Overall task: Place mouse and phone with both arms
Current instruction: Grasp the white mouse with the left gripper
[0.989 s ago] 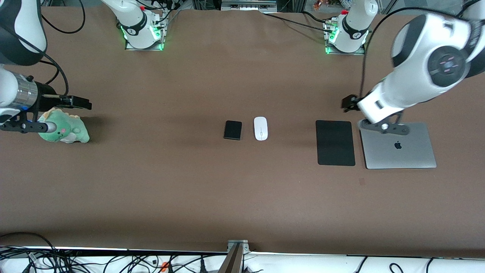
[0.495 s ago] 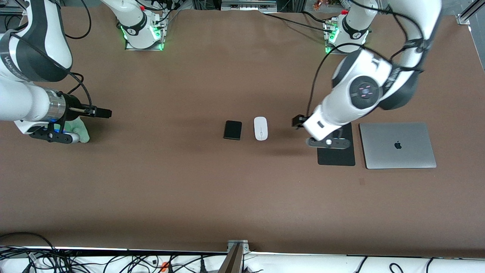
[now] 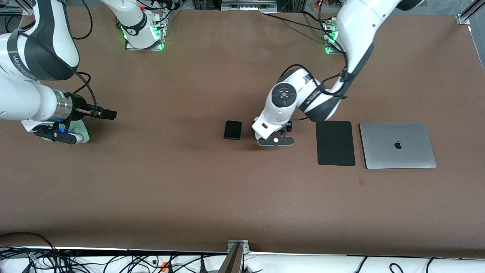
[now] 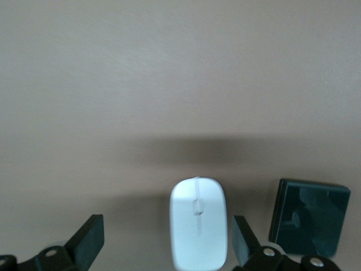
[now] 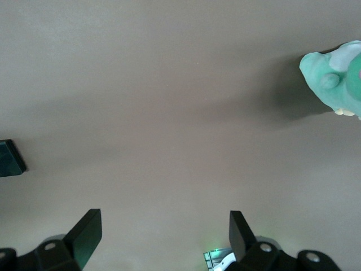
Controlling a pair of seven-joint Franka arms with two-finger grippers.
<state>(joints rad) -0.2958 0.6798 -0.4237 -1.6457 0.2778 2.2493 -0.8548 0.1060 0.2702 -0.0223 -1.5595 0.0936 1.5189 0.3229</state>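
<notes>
Centring the left tool [image 4: 166,245] over the mouse [image 4: 198,223] is the step in hand, by my reading. The left wrist view shows its fingers [image 4: 90,237] spread wide apart, with the white mouse between them but much closer to one finger than the other. A good grasp calls for shifting sideways until the mouse sits midway, then lowering straight down so both pads meet the long flanks together; the shell looks smooth and glossy, so an uneven squeeze could likely flick it out.

In the front view the left arm's wrist hides the mouse, and the left tool [image 3: 273,137] hangs over that spot in the middle of the desk [image 3: 189,189]. The phone [image 3: 232,130] lies flat just beside it, toward the right arm's end, apart from the mouse; the finger on that side needs to come down in the gap without nudging it.

The black mat [image 3: 335,143] and the laptop [image 3: 397,145] lie toward the left arm's end.

The right tool [image 3: 107,113], fingers [image 5: 84,231] likewise apart and holding nothing, waits over the desk beside the green plush toy [image 3: 80,131], well apart from the phone.
</notes>
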